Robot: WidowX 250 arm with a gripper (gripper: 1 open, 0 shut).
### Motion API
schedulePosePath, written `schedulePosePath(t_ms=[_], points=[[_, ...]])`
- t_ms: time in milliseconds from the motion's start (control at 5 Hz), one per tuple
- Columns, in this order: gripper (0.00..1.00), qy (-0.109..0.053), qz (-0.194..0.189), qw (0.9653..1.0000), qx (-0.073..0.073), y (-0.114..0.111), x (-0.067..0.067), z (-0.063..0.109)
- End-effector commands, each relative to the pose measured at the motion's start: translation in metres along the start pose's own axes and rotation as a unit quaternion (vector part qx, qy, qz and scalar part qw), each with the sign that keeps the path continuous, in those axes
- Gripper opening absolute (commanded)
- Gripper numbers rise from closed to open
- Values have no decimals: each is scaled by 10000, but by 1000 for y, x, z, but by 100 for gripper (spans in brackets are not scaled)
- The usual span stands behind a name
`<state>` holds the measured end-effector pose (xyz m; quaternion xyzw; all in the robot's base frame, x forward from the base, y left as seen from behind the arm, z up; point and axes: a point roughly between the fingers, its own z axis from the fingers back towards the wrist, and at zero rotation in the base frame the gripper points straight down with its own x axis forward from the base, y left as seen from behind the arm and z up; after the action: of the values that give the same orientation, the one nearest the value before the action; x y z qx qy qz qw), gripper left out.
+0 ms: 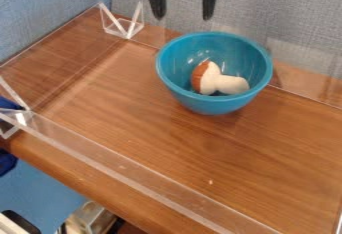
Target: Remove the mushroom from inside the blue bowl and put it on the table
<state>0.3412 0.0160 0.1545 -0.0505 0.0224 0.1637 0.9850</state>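
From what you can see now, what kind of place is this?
Probably a robot test bench: a wood-grain table fenced by a low clear acrylic rim, a gripper open above, and a blue bowl holding a toy mushroom.

Blue bowl [215,72]: glossy, smooth teal plastic. Mushroom [214,79]: smooth, orange-brown cap, cream stem, faint sheen. Table [134,108]: brown wood-grain top, satin finish; rim of clear glossy acrylic. Gripper [183,0]: matt black, hard-surfaced.
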Motion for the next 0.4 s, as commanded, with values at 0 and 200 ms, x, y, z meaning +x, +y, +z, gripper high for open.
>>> schedulePosePath(t_ms=[0, 200], points=[[100, -122, -195, 9997, 67, -10, -9, 2], [100, -47, -84, 9999, 130, -14, -8, -8]])
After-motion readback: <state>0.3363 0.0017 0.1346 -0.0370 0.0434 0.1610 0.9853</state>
